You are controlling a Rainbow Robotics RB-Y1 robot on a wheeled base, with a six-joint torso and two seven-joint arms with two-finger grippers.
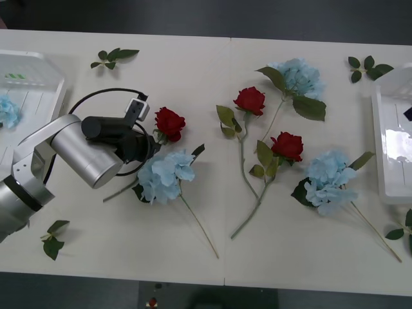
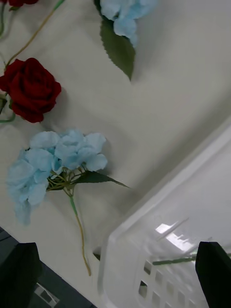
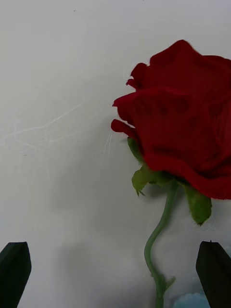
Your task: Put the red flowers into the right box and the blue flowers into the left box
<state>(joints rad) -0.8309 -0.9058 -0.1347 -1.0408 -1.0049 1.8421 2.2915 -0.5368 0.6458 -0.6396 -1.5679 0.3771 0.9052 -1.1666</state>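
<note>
The left gripper (image 3: 115, 274) was spread wide, its two black fingers (image 3: 14, 272) at both sides of a green rose stem, holding nothing. In the front view this gripper (image 1: 149, 143) was low over the table (image 1: 193, 77), with a red rose (image 1: 170, 123) at its 1 o'clock and a blue hydrangea (image 1: 165, 176) at its 5 o'clock, both very close. Bare table lay open toward 12 o'clock. The left box (image 1: 38, 84) sat at the table's 9 o'clock edge, one blue head (image 1: 8, 111) inside. The right gripper (image 2: 115, 274), also wide and empty, hung above the right box (image 2: 192, 207); that wrist view showed a green stem inside the box, which the front view did not show.
</note>
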